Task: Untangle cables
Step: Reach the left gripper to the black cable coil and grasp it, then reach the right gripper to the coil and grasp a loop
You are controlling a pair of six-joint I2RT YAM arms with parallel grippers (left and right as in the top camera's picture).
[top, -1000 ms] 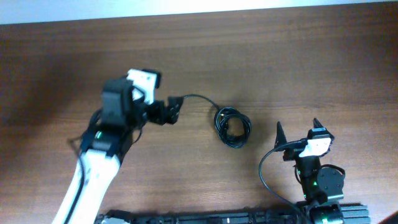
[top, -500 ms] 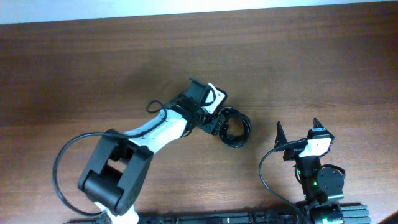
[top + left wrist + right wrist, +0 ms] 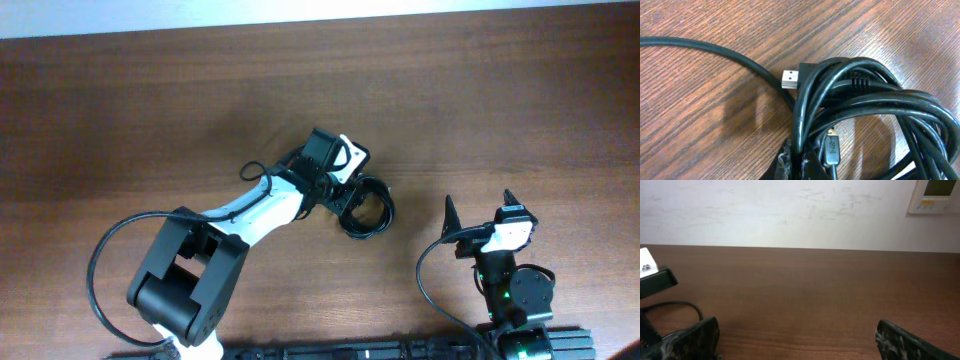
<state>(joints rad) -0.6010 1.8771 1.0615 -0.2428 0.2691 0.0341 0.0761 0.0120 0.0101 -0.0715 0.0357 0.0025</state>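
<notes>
Brown wooden table: cables coiled near centre, probably light, limp and smooth-jacketed. Left gripper at coil's edge, closure indiscernible. Right gripper wide open, empty. Best hold: free plug.

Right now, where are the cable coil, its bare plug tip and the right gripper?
cable coil (image 3: 880, 95), left wrist view, on the bundled strands.
plug tip (image 3: 789, 79), left wrist view, on its metal end.
right gripper (image 3: 478, 200), overhead view, midway between its open fingertips.
</notes>
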